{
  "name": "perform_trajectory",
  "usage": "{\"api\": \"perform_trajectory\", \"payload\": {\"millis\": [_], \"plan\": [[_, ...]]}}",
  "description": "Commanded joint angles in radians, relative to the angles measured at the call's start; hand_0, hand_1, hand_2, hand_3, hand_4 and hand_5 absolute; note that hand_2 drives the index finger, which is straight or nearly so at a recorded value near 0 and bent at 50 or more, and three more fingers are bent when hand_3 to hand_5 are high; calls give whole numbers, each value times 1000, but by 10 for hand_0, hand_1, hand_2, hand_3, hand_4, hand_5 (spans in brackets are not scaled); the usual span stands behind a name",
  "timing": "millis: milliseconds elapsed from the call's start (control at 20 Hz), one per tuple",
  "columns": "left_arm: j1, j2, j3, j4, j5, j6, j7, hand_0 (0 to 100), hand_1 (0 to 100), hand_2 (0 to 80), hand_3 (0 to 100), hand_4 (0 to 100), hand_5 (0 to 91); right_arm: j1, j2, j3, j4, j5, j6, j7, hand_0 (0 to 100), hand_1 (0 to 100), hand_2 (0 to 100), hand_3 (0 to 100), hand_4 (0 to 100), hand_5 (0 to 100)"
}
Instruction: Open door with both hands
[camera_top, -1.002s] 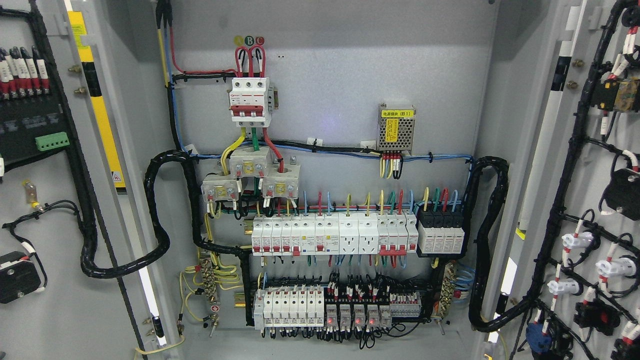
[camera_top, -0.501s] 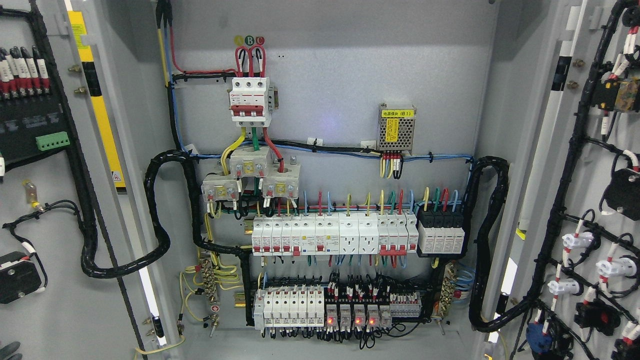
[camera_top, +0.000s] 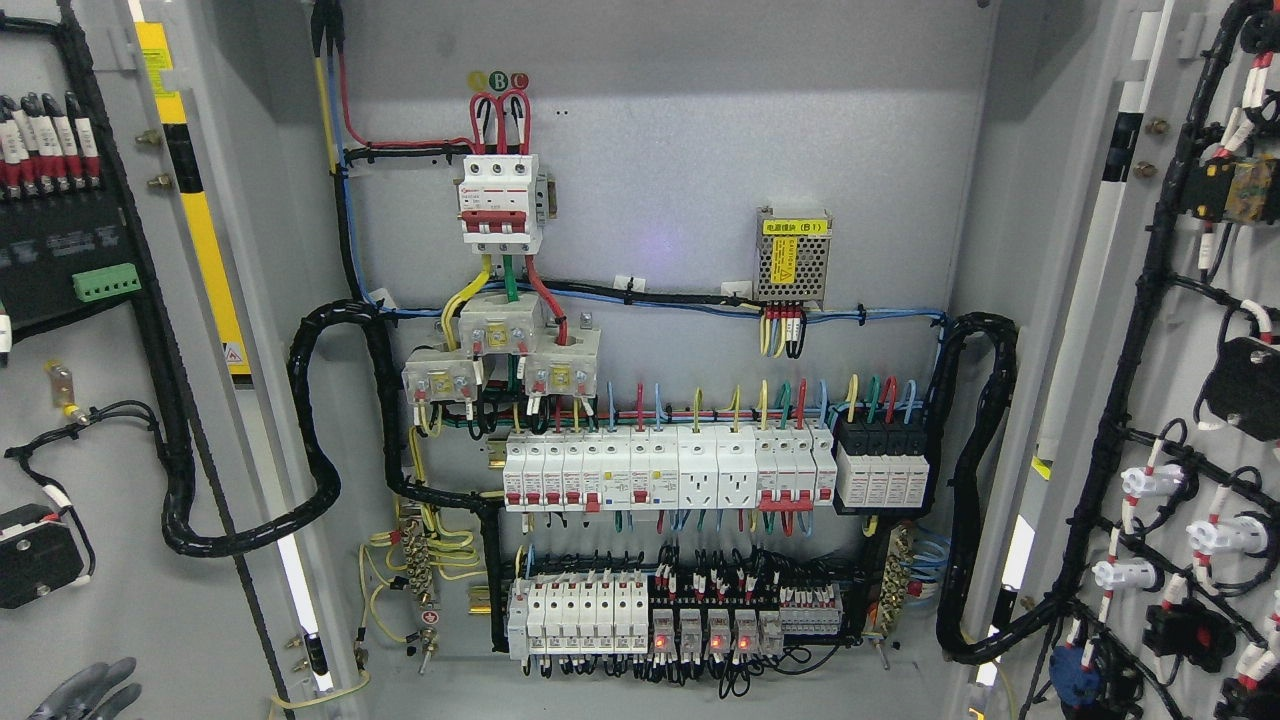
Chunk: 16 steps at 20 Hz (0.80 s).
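A grey-gloved left hand (camera_top: 85, 692) shows at the bottom left corner of the head view, only its fingertips in frame; they lie loosely apart and grip nothing. It sits in front of the lower part of the grey steel left door (camera_top: 120, 600), which stands swung open at the picture's left, its inner face carrying a green terminal block (camera_top: 104, 282) and black cable looms. Whether the fingers touch the door panel cannot be told. The matching grey right door (camera_top: 1180, 330) stands open at the picture's right, well apart from the hand, with white and black switch backs wired along it. The right hand does not show.

Between the two doors the grey cabinet back panel (camera_top: 680, 150) lies fully exposed. On it sit a white three-pole main breaker with a red bar (camera_top: 500, 200), a small perforated metal power supply with a yellow label (camera_top: 792, 258), a row of white miniature breakers (camera_top: 665, 470), and a lower row of relays with red lit indicators (camera_top: 700, 630).
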<state>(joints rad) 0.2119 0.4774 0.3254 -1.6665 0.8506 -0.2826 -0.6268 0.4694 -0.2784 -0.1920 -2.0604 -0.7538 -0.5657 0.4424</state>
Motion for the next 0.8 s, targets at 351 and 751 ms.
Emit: {"api": "perform_trajectory", "payload": {"millis": [351,751], "plan": [[46,-281,-287,101,-412,3,91,120,556,0,0,0,0,-60,21,377,512,376,15,10,0,500,40,0,0,0],[-18,-421,-408,892,-421,-9,421,120,556,0,0,0,0,-100,125,401,1040,376,12,12,0,500,40,0,0,0]]}}
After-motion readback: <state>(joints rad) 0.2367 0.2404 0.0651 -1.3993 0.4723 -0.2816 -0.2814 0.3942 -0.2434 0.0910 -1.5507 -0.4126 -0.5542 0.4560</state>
